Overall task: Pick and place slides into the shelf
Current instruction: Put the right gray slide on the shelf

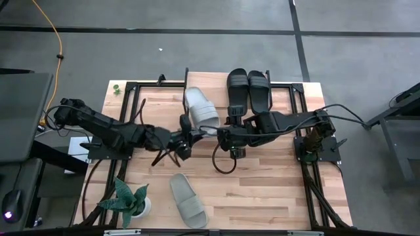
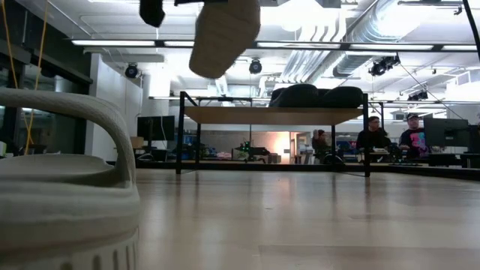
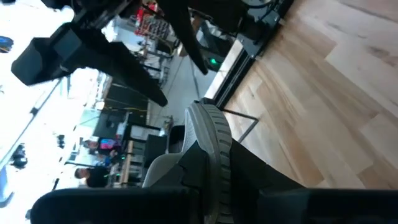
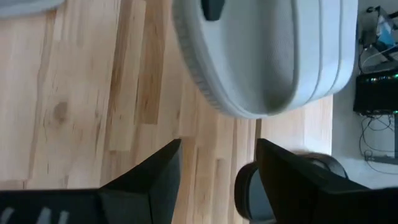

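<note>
Left gripper (image 1: 191,134) sat clamped on the toe end of a light grey open-toe slide sandal w/ wide strap (image 1: 201,108), holding it up off the big light wooden tabletop (image 1: 275,190), just in front of the small low shelf w/ pale plank top & thin black metal legs (image 2: 274,114). In the low view that lifted grey slide (image 2: 223,31) hung above the shelf's left end, sole toward the camera, not touching the plank. Left wrist view showed the ribbed grey edge (image 3: 211,140) pinched between the dark fingers (image 3: 118,202). Right gripper (image 1: 223,136) hovered right beside the left one, in front of the shelf, fingers (image 4: 146,180) spread apart & grasping nothing; the grey slide's rounded end (image 4: 267,56) sat above them in the right wrist view, clear of both tips. Black pair of slide sandals (image 1: 248,88) lay side by side on the shelf's right half, seen as a dark hump on the plank in the low view (image 2: 315,96). Second light grey slide (image 1: 188,200) lay flat on the tabletop well in front of the shelf, near edge, close to the low cam (image 2: 67,187). Small green potted plant (image 1: 128,198) stood just left of that one. People (image 2: 390,136) sat at desks in the room behind the shelf.
</note>
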Controlling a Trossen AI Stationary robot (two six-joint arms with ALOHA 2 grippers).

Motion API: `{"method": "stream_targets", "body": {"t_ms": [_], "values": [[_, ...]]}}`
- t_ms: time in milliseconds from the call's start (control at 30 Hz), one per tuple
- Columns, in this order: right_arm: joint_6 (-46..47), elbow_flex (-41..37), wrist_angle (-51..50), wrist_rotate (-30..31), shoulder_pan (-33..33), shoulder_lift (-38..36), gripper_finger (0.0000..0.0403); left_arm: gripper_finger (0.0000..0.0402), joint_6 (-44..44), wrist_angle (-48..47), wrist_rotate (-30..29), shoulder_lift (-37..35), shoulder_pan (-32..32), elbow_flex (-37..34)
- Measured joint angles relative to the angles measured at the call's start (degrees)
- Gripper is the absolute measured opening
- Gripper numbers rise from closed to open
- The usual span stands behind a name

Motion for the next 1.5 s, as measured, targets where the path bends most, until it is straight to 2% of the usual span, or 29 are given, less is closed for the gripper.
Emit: {"method": "stream_targets", "body": {"t_ms": [400, 733, 867, 1133, 1367, 1500], "values": [[4.28, 0.01, -6.88, -0.76, 1.25, 0.0, 0.0197, 0.0027, 1.25, -0.45, 8.79, 0.0, 10.21, 0.0], [4.52, 0.01, -7.05, -0.74, 2.73, 0.0, 0.0197, 0.0023, 3.86, -0.25, 18.07, 0.06, 17.69, 0.0], [4.41, 0.01, -6.98, -0.72, 2.71, 0.0, 0.0197, 0.0022, 6.48, 0.71, 20.03, 0.66, 20.22, 0.0], [4.47, 0.01, -6.94, -0.72, 2.71, 0.0, 0.0197, 0.0022, 7.17, 5.11, 26.82, 3.31, 23.76, 0.12], [4.3, 0.01, -7.14, -0.72, 2.71, 0.02, 0.0197, 0.0022, 10.07, 11.2, 25.67, 9.03, 25.04, 0.0], [4.5, 0.01, -7.16, -0.79, 2.71, 0.02, 0.0197, 0.0025, 10.1, 13.33, 26.07, 9.24, 25.98, 0.02]]}}
